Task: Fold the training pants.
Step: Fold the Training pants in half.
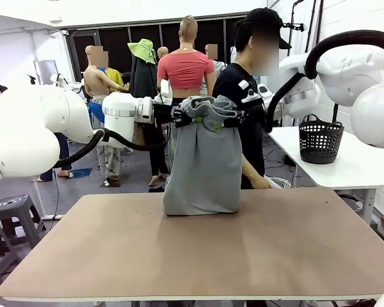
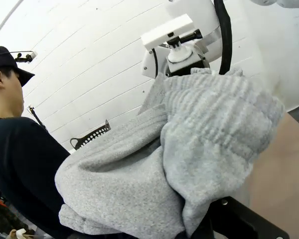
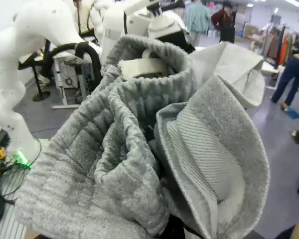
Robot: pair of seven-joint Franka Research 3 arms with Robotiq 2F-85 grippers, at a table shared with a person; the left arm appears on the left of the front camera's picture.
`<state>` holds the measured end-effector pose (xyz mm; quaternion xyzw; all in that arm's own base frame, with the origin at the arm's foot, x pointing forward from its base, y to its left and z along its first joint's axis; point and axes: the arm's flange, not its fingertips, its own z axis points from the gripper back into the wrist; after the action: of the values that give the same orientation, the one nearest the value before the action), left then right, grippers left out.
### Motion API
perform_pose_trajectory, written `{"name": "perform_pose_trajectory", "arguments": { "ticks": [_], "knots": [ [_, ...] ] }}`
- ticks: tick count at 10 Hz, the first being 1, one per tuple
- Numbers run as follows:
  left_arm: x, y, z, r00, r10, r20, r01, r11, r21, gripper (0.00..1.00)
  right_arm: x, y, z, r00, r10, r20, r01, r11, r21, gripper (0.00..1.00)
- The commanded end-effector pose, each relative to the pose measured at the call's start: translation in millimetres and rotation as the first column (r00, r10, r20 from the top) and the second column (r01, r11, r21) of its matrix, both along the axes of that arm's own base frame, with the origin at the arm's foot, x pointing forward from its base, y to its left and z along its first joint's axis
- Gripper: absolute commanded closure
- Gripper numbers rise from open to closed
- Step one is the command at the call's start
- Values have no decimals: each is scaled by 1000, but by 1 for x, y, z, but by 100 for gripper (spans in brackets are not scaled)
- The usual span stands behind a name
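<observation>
- Both grippers are clamped shut on the waistband of the training pants (image 1: pixel 201 163), holding them up above the table (image 1: pixel 198 256).
- Left gripper (image 1: pixel 185 116) pinches the band from the left side in the front view, and the right gripper (image 1: pixel 233 116) pinches it from the right, the two close together with the gathered elastic bunched between them.
- Grey cloth hangs straight down from the grip as a folded panel, and its lower edge rests on the brown tabletop near the far edge.
- Up close in the left wrist view, the ribbed waistband drapes over the gripper's fingers and hides them.
- Behind the hanging pants stands a person (image 1: pixel 249 83) in a black shirt, one hand (image 1: pixel 264 183) low beside the cloth.
- On a white side table at the right sits a black mesh basket (image 1: pixel 320 141).
</observation>
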<state>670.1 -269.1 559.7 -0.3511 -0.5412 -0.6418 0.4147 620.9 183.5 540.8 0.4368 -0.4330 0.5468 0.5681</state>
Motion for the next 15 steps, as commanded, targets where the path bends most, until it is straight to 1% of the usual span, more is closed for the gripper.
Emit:
{"name": "perform_pose_trajectory", "arguments": {
  "ticks": [1, 2, 3, 4, 5, 7, 9, 10, 11, 12, 15],
  "knots": [
    [-37, 25, -2, 997, 36, -63, -41, 996, -81, 100, -35, 4, -9, 1000, -8, -18, 8, 1000, 30, 100],
    [-49, 29, -9, 993, 45, -109, -58, 992, -114, 100, -46, 8, -11, 999, 1, -42, 0, 1000, 28, 100],
    [-64, 29, -17, 983, 56, -172, -80, 988, -132, 100, -56, 10, -17, 997, 6, -83, -4, 1000, 23, 100],
    [-81, 30, -24, 965, 79, -249, -114, 986, -126, 100, -68, 12, -26, 989, 13, -151, -8, 999, 31, 100],
    [-95, 31, -33, 939, 99, -329, -135, 987, -90, 100, -77, 12, -37, 977, 12, -215, -8, 1000, 20, 100],
    [-128, 34, -48, 888, 79, -454, -118, 991, -58, 100, -95, 6, -66, 944, 11, -330, -23, 999, -32, 100],
    [-158, 37, -66, 836, 56, -546, -87, 996, -32, 100, -109, -9, -91, 922, -43, -385, 29, 999, -42, 100],
    [-168, 39, -79, 814, 53, -579, -89, 995, -34, 100, -111, -14, -102, 912, -61, -405, 53, 998, -29, 100],
    [-172, 38, -85, 807, 25, -590, -78, 995, -64, 100, -112, -11, -102, 917, -56, -394, 54, 998, -15, 100],
    [-160, 26, -94, 837, 68, -542, -73, 997, 12, 100, -105, 0, -94, 926, -20, -377, 15, 1000, -14, 100],
    [-160, 26, -94, 837, 68, -542, -73, 997, 12, 100, -105, 0, -94, 926, -20, -377, 15, 1000, -14, 100]
  ]
}}
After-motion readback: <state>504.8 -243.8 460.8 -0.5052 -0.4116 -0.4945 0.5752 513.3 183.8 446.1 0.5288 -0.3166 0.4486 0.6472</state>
